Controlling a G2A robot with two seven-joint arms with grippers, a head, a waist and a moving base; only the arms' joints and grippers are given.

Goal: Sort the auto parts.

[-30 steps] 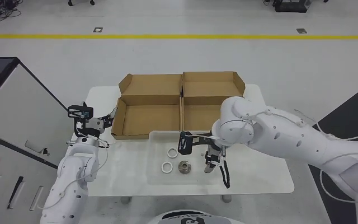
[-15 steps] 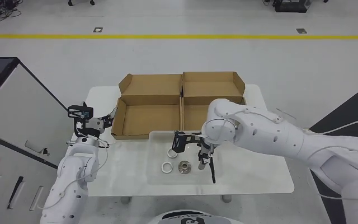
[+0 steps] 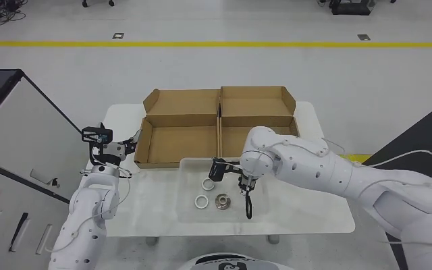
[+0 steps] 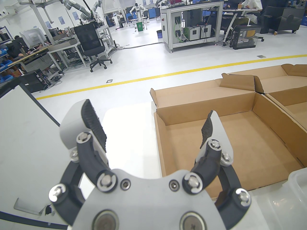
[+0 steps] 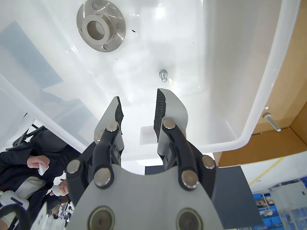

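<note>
Tray (image 3: 191, 177) of white plastic, holding steel flange (image 5: 101, 28), small bolt (image 5: 163, 75), two white rings (image 3: 208, 183). Flange round, bored through the middle, ringed with small holes. Right gripper (image 5: 139, 99) low over tray beside bolt, fingers slightly parted, gripping nothing. Left gripper (image 4: 148, 110) beside left cardboard box (image 4: 215, 144), spread wide.

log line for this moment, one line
right gripper: open, over tray, near bolt | flange, two white rings: in tray | left gripper: open, beside cardboard box
</note>
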